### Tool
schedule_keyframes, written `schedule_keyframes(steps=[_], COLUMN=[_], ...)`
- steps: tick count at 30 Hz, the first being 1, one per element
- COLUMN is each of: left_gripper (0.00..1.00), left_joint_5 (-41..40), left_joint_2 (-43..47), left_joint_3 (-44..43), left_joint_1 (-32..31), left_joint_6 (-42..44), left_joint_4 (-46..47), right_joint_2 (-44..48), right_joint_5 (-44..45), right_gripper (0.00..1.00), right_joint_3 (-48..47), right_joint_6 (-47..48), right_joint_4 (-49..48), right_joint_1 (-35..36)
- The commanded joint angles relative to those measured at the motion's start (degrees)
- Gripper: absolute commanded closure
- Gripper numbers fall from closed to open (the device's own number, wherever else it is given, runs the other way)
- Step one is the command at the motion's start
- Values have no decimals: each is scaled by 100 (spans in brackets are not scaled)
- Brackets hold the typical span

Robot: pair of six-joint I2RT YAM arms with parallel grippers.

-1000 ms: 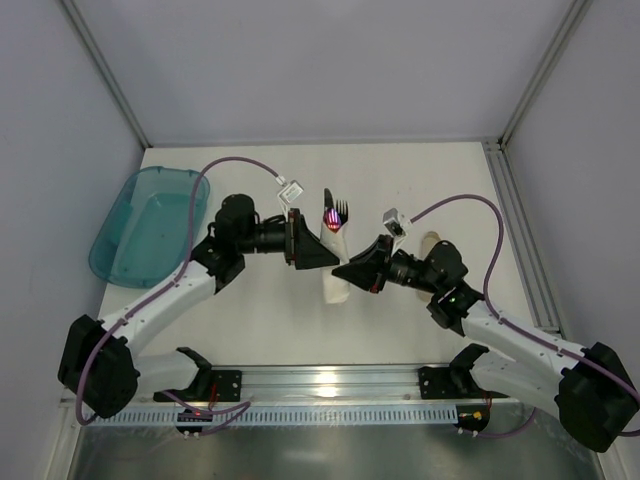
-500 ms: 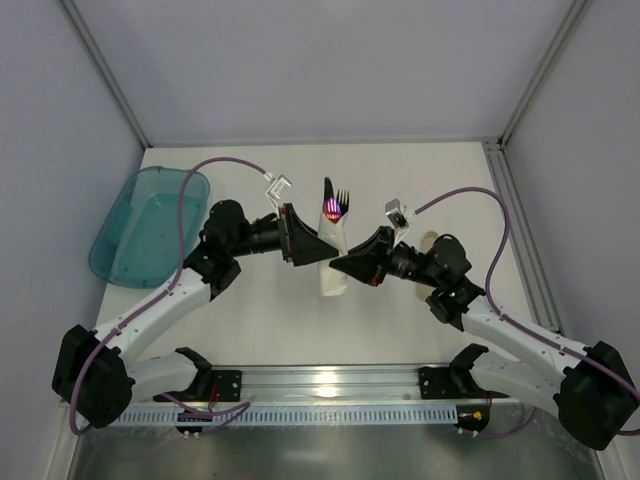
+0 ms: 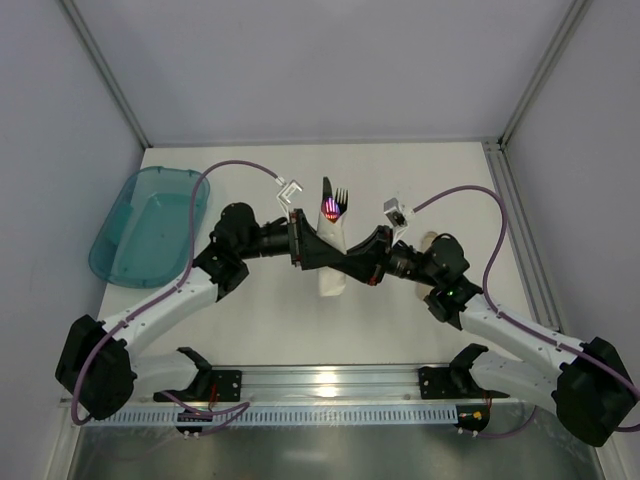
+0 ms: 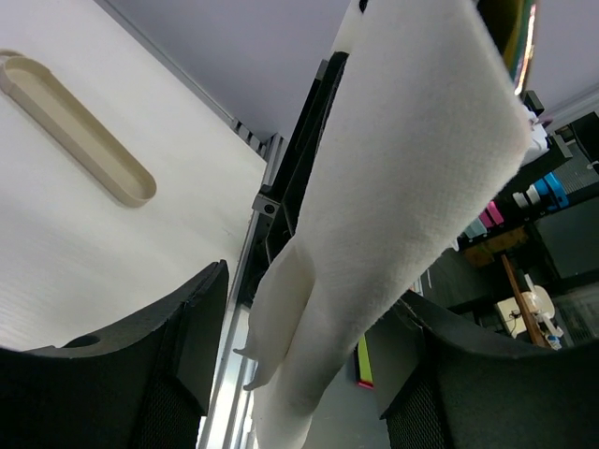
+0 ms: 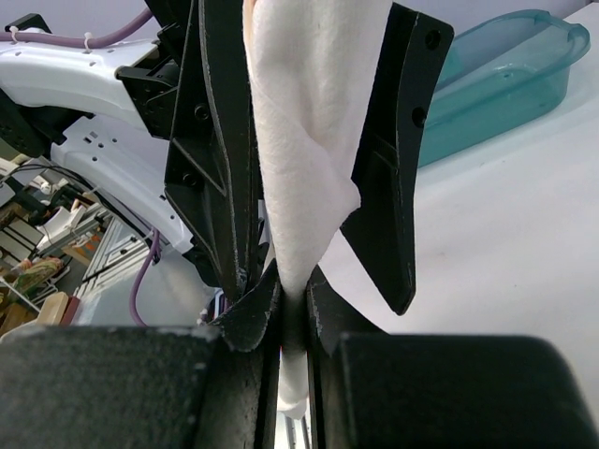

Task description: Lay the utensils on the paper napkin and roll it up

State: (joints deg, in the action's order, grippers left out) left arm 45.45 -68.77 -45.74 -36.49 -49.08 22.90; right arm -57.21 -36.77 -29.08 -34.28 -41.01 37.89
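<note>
Three utensils (image 3: 341,199) in rolled paper napkin (image 3: 331,283)

Seen from above, the paper napkin (image 3: 333,278) hides all of the utensils (image 3: 336,204) except their tips. The left gripper (image 3: 335,257) and right gripper (image 3: 350,266) cover its middle, and the right arm hides part of the tan tray (image 3: 430,241). The left wrist view cuts the napkin off at top and bottom. The right wrist view shows part of the teal tub (image 5: 505,65).
</note>
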Motion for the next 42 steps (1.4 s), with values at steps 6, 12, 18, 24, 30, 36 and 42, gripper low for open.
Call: schedule_keyframes(steps=[6,12,18,24,30,36,42], left_gripper=[43,41,43,49,55,78,98], left_joint_5=[-220,-511,-502,-572,-581,-555,-537], left_joint_2=[39,162,145,215,250,259,198], left_joint_3=[-120,-58,-172,-313,-269,-278,-278], left_joint_1=[-42,-34,-34,-16,45,72,72], left_joint_6=[74,57,4,250,197,162,162], left_joint_4=[180,154,215,-180,-154,-119,-189], right_joint_2=[17,-18,-80,-97,-159,-194,-247], right_joint_5=[-5,-14,-23,-32,-67,-75,-58], right_gripper=[96,96,96,96,96,96,96], right_joint_3=[-45,-54,-89,-71,-71,-98,-89], right_joint_6=[-79,-61,-70,-105,-184,-237,-307], right_joint_4=[-803,-759,-776,-820,-934,-970,-1031], right_joint_1=[34,34,34,34,34,34,34])
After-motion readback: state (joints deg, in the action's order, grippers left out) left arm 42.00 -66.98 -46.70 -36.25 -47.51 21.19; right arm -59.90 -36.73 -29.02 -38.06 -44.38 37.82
